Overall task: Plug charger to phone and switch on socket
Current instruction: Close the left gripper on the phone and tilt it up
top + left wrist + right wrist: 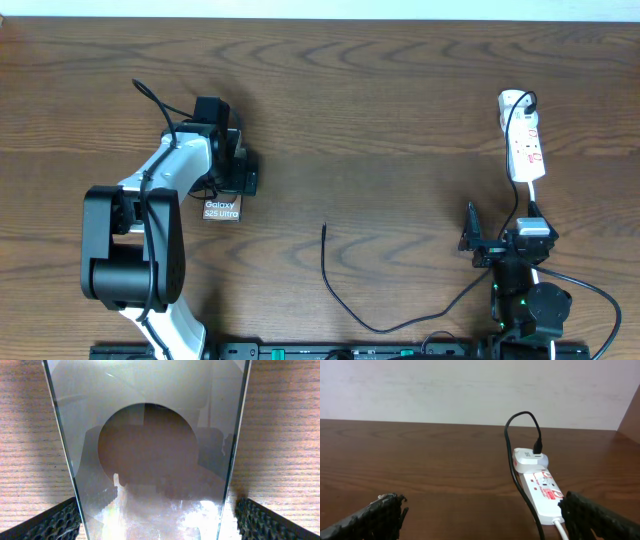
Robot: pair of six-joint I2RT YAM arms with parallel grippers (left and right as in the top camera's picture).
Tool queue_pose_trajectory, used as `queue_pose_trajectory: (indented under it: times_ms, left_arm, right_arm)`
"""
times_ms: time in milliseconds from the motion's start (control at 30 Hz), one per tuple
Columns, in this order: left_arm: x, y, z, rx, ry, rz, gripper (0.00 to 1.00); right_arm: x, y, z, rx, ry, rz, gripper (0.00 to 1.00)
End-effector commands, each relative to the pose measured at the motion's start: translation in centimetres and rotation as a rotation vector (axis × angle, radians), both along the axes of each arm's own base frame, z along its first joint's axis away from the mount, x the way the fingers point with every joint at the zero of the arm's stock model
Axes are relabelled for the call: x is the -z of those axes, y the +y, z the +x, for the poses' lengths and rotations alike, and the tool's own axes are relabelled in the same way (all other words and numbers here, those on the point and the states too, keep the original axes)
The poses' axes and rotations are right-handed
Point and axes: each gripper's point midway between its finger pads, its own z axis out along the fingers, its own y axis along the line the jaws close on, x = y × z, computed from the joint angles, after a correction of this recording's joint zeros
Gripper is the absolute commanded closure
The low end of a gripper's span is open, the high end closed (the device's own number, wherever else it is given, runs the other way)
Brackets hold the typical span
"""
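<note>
Both pairs of fingers stand spread. On the table [380, 100], the left fingers [45, 521] straddle the phone [150, 460], whose glossy face fills the left wrist view. One finger lies against the phone's edge, and a thin dark gap shows beside the other. From overhead, only the phone's lettered end shows below the left arm.

The right fingers [370, 520] are wide apart with nothing between them, well above the table and facing the socket [545, 492]. The socket lies near the table's right edge, with a white adapter [527, 460] seated in its far end. The charger [324, 250] runs from that adapter in a long loop. Its free tip rests on the table between the two arms, well apart from the phone. I cannot tell how the socket's switches are set.
</note>
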Motion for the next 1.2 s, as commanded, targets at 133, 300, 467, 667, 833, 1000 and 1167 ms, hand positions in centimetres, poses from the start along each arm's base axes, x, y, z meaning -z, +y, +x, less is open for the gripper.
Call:
queue_pose_trajectory:
  times_ms: [133, 300, 467, 667, 833, 1000, 1167]
  left_arm:
    - [1.19, 0.26, -1.17, 0.012, 0.043, 0.01, 0.06]
    - [1.19, 0.26, -1.17, 0.012, 0.043, 0.01, 0.06]
    - [1.19, 0.26, -1.17, 0.012, 0.043, 0.011, 0.07]
    - [1.19, 0.27, -1.14, 0.017, 0.041, 0.011, 0.07]
    - [1.18, 0.52, -1.05, 0.022, 0.037, 0.026, 0.07]
    - [1.18, 0.71, -1.02, 0.023, 0.036, 0.037, 0.07]
    - [1.18, 0.72, -0.99, 0.029, 0.035, 0.038, 0.09]
  right_arm:
    - [0.17, -0.1, 0.0, 0.007, 0.006, 0.013, 0.01]
    - [0.17, -0.11, 0.0, 0.008, 0.006, 0.013, 0.01]
    - [0.17, -0.1, 0.0, 0.007, 0.006, 0.013, 0.01]
    - [0.17, -0.1, 0.0, 0.007, 0.006, 0.013, 0.01]
    - [0.17, -0.1, 0.0, 0.007, 0.006, 0.013, 0.01]
    - [0.17, -0.1, 0.0, 0.007, 0.006, 0.013, 0.01]
    - [0.17, -0.1, 0.0, 0.007, 0.006, 0.013, 0.01]
